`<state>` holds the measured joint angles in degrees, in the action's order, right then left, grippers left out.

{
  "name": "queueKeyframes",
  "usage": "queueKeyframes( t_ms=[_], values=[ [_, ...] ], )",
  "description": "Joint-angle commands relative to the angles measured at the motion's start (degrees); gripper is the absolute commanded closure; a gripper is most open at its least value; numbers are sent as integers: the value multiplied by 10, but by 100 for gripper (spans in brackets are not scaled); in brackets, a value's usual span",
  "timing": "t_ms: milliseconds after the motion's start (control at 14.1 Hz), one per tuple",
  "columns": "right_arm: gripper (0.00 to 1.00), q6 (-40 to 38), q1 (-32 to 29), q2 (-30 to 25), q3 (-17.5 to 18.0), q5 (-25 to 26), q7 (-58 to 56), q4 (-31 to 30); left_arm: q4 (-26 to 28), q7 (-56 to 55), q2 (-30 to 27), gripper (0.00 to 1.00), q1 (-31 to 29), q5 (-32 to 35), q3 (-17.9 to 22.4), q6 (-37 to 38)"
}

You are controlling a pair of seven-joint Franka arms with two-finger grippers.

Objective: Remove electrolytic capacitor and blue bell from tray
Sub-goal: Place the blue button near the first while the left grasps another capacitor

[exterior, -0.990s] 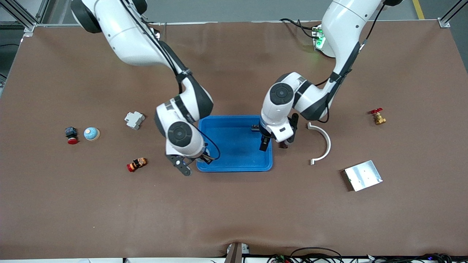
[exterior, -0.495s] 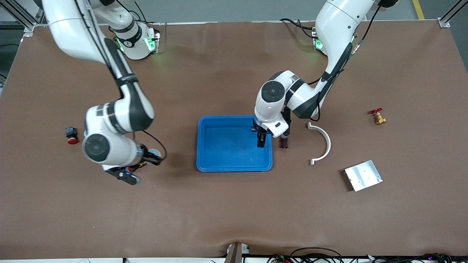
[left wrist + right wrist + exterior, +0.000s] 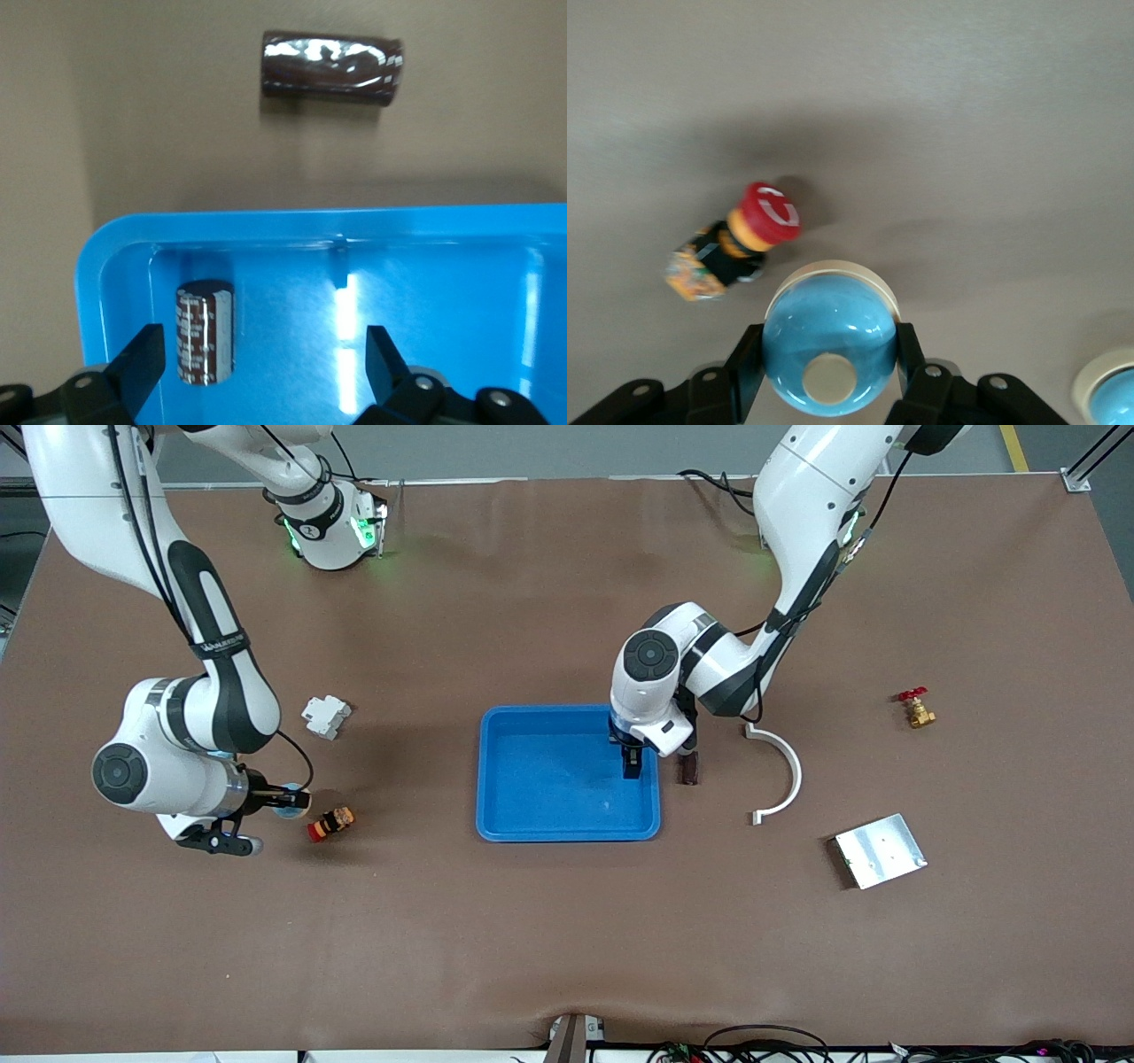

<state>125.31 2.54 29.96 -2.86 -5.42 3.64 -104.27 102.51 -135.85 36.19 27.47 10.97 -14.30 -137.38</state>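
Observation:
My right gripper (image 3: 285, 808) is shut on the blue bell (image 3: 830, 354), which has a cream button and rim, low over the table toward the right arm's end. A red-capped push button (image 3: 735, 243) lies just beside it. My left gripper (image 3: 631, 766) hangs open over the blue tray (image 3: 567, 833), at the end toward the left arm. One dark brown capacitor (image 3: 205, 332) lies in the tray close to one finger (image 3: 142, 363), not gripped. A second capacitor (image 3: 687, 768) lies on the table just outside the tray wall (image 3: 310, 221).
A white breaker block (image 3: 325, 716) lies near the right arm's forearm. A white curved piece (image 3: 752, 732), a metal plate (image 3: 880, 850) and a red-handled brass valve (image 3: 914, 708) lie toward the left arm's end. Part of another blue cream-rimmed dome (image 3: 1107, 398) shows beside my right gripper.
The right arm has swung from the tray's edge toward its own end of the table, staying shut. The left gripper has shifted slightly over the tray and stays open.

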Motion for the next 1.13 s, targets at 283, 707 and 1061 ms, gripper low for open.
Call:
queueKeyframes(
  t_ms=[283, 707, 1061],
  values=[
    [63, 72, 3, -21, -8, -3, -25, -56, -12, -19, 27, 0, 10, -2, 3, -27],
    [0, 54, 2, -18, -7, -3, -23, -50, -25, -6, 29, 0, 10, 12, 4, -25],
    [0, -21, -1, -60, -3, -4, -18, -3, -25, -6, 29, 0, 10, 36, 5, -23]
  ],
)
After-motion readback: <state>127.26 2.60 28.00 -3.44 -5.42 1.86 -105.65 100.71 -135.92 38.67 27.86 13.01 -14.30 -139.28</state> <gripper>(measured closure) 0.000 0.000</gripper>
